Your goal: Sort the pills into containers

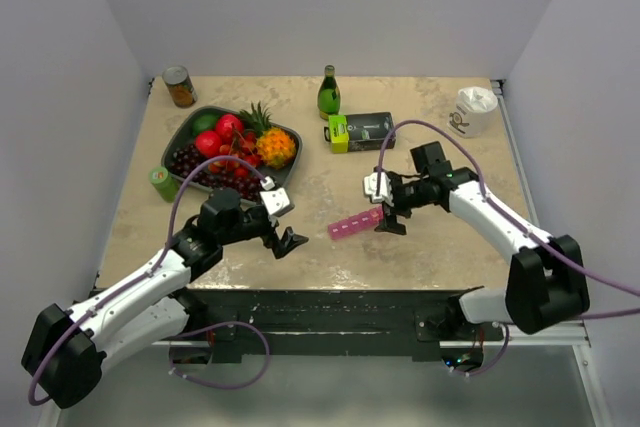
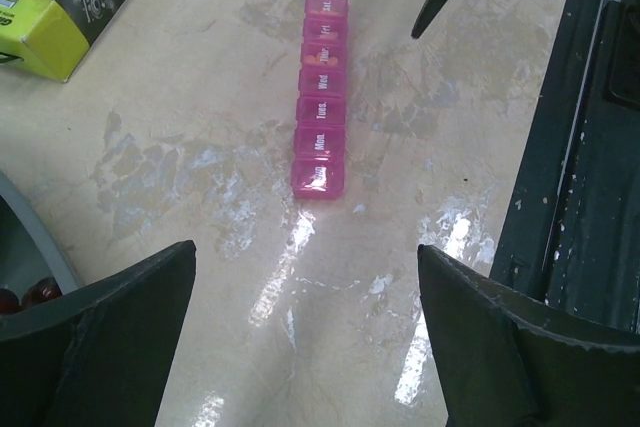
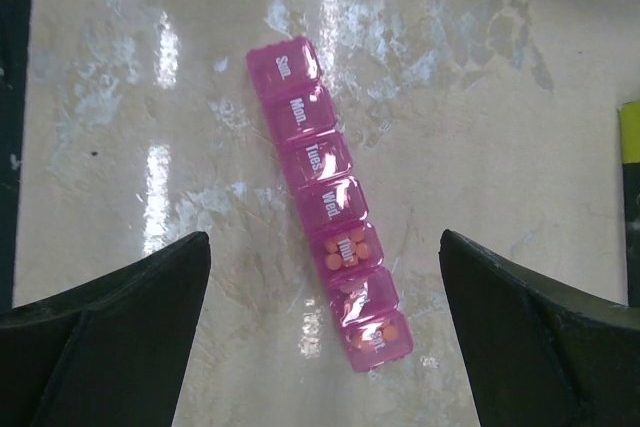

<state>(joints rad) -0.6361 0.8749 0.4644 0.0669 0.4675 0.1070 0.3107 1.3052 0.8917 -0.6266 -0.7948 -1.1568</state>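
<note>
The pink pill organiser [image 1: 355,224] lies flat on the table, all lids shut, between the two grippers. In the right wrist view [image 3: 329,241] small orange pills [image 3: 345,250] show through the Thur, Fri and Sat compartments; the Sun to Wed end looks empty. My right gripper [image 1: 388,215] is open and empty just above its Sat end. My left gripper [image 1: 283,237] is open and empty, a short way off the Sun end, which shows in the left wrist view [image 2: 322,99]. No loose pills show on the table.
A fruit bowl [image 1: 181,143] stands at the back left with a green can [image 1: 162,183] beside it and a tin [image 1: 180,87] behind. A green bottle [image 1: 329,93], a black and yellow box [image 1: 359,130] and a white cup [image 1: 473,110] stand further back.
</note>
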